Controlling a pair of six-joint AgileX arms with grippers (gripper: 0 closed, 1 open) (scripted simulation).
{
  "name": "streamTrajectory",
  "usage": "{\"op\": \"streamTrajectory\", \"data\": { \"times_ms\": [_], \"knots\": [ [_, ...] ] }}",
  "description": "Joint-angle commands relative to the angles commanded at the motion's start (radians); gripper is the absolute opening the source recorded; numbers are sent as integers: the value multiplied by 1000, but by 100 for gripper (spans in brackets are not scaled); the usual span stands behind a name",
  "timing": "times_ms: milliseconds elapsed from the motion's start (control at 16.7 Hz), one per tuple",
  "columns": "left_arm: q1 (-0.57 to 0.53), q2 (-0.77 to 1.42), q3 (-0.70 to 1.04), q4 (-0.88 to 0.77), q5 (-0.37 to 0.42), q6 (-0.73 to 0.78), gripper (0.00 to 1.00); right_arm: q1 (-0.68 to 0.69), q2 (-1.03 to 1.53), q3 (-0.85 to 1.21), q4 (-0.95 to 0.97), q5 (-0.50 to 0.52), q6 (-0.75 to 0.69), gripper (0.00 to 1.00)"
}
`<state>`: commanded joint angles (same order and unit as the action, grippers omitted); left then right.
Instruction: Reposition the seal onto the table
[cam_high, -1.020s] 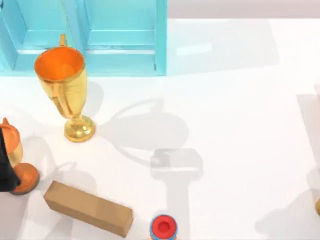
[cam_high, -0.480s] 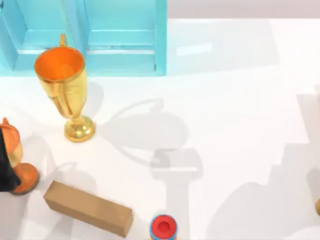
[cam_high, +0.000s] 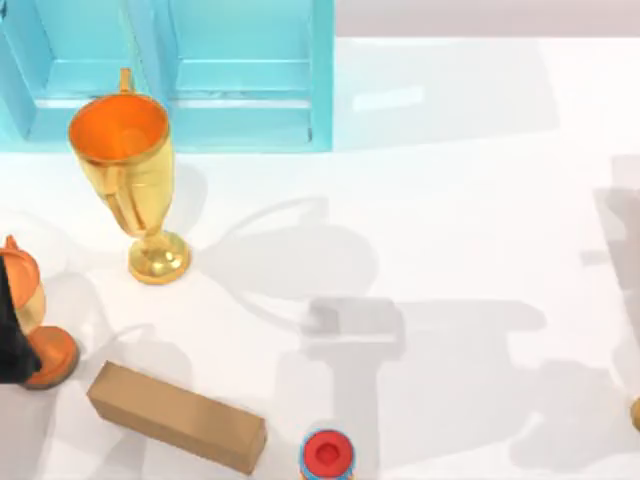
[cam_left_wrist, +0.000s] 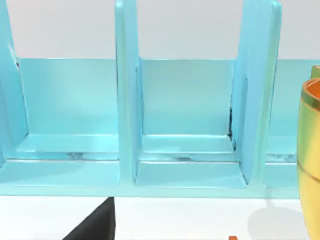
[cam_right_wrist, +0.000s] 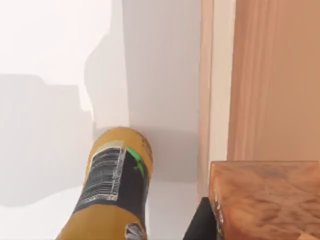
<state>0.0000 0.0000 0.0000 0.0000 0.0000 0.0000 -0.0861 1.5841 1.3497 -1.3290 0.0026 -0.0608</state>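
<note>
- At the bench's (cam_high: 450, 200) left edge: left arm (cam_high: 6, 340) parked. I cannot tell whether the left claw is apart or together.
- Middle: gold cup (cam_high: 125, 170), cardboard block (cam_high: 175, 415), red cap (cam_high: 327, 455).
- Far right, close under the right wrist: a tan-orange wood-grained block, probably the seal (cam_right_wrist: 265, 200), beside a yellow can (cam_right_wrist: 112, 185). Right claw state cannot be told.
- Judgement: the seal looks light, rigid and easily tipped, so take it by the flat sides.

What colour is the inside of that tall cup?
Orange inside the gold cup, clearest in the top view.
</note>
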Motion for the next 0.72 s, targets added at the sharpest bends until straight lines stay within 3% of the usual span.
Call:
{"op": "streamTrajectory", "data": {
  "times_ms": [240, 720],
  "knots": [
    [0, 0, 0, 0, 0, 0, 100, 81, -45, 15, -67, -4, 69, 0],
    [0, 0, 0, 0, 0, 0, 100, 104, -8, 51, -59, 0, 106, 0]
  ]
}}
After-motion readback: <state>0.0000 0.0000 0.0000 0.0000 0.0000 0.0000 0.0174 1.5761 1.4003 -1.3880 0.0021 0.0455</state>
